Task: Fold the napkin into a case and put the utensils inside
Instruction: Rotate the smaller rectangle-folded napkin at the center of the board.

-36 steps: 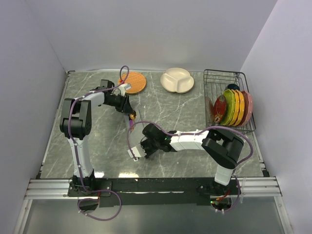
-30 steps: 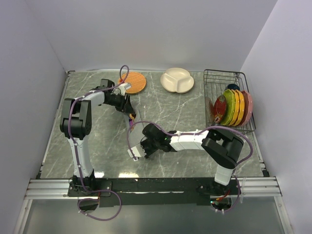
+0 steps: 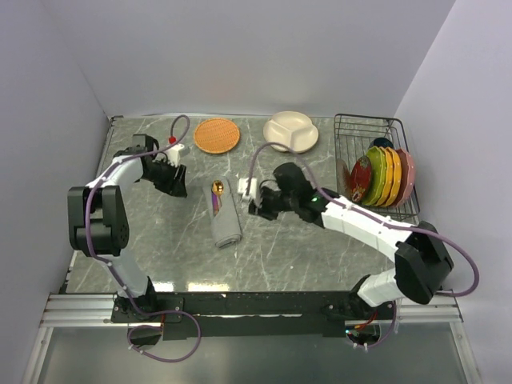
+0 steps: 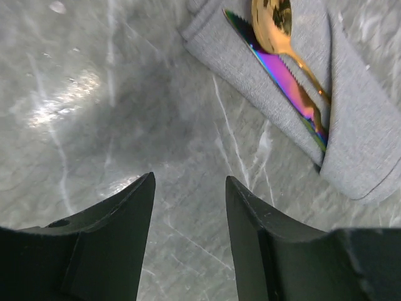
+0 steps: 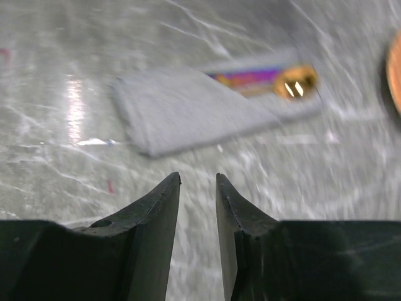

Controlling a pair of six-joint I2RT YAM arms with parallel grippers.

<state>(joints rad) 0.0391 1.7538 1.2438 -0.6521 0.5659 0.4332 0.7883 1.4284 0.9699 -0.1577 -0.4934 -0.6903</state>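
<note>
The grey case point(image 3: 226, 218) lies on the marble table point(image 3: 288, 240) between the 2 grippers. The gold spoon point(image 4: 276, 19) and the iridescent purple knife point(image 4: 285, 78) are tucked inside, their upper ends showing. The left gripper point(image 4: 190, 182) is near, its fingers apart and empty. The right gripper point(image 5: 198, 179) has its fingers nearly together, gripping nothing. An orange woven mat point(image 3: 217, 135) lies farther back.
</note>
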